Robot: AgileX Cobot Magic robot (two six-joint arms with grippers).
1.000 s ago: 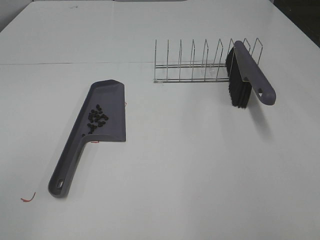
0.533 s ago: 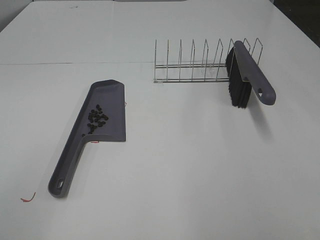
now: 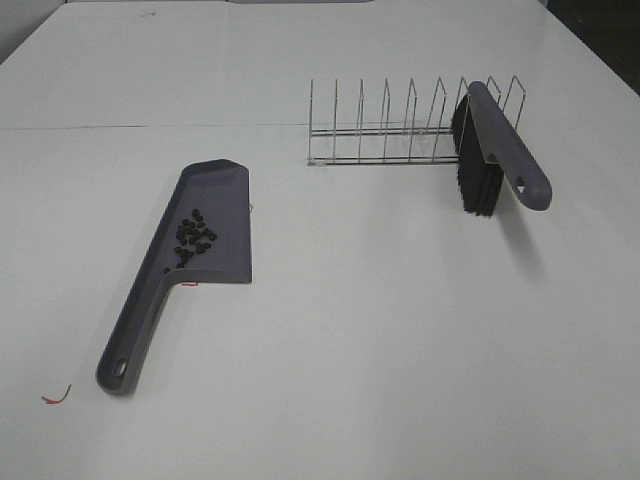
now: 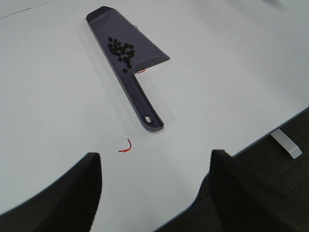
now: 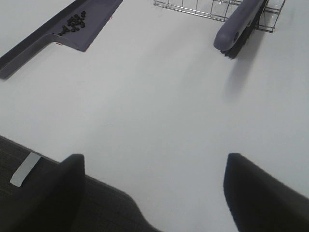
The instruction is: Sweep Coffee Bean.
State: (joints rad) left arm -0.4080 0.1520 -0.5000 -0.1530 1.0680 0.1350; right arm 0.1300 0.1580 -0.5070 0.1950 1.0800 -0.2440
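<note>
On my overhead feed I see a white table [image 3: 380,330] with a faint seam line running across its far half. A wire rack [image 3: 400,135] of thin upright metal loops stands toward the far right. Near my left edge a tiny curled red scrap [image 3: 55,398] lies flat on the tabletop, well apart from the rack. Beyond the table's near edge, the left wrist feed shows dark floor and a pale table foot [image 4: 286,144].

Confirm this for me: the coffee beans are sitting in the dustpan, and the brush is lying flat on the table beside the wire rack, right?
Not quite. The coffee beans are in the dustpan, but the brush is propped in the wire rack, as the exterior high view shows.
</note>
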